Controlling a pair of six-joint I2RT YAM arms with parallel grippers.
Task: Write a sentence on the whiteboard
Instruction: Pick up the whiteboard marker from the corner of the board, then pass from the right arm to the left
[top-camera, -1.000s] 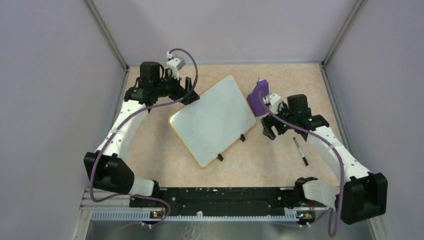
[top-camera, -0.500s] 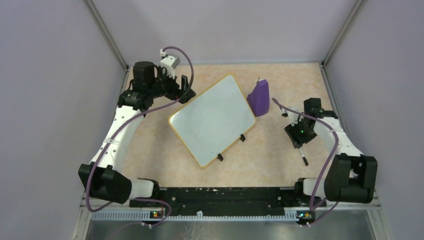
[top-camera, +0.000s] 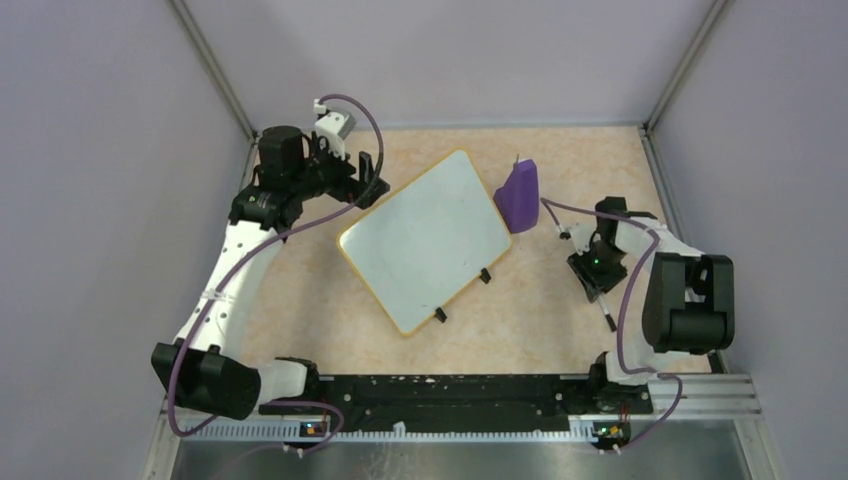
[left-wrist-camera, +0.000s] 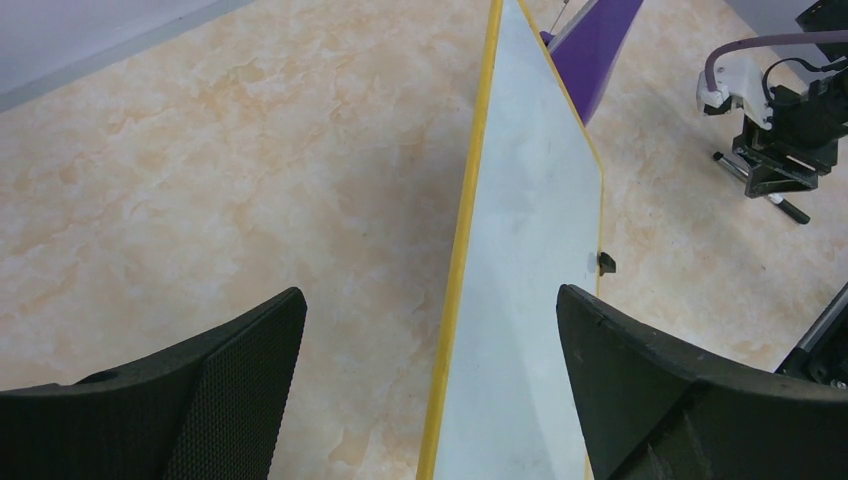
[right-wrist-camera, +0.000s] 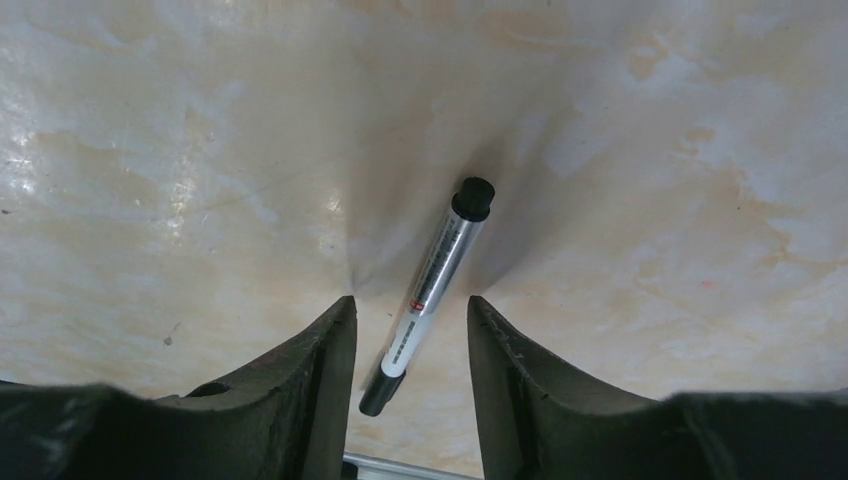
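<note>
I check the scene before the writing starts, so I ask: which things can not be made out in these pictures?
The marker: its label print is too small to read in the right wrist view; in the top view the right gripper covers its far end.
The whiteboard: the left wrist view shows it at a steep slant, its near end cut by the bottom edge.
The purple block: same view, cut by the top edge.

no writing on whiteboard (top-camera: 425, 238), marker (right-wrist-camera: 432, 278) print illegible
</note>
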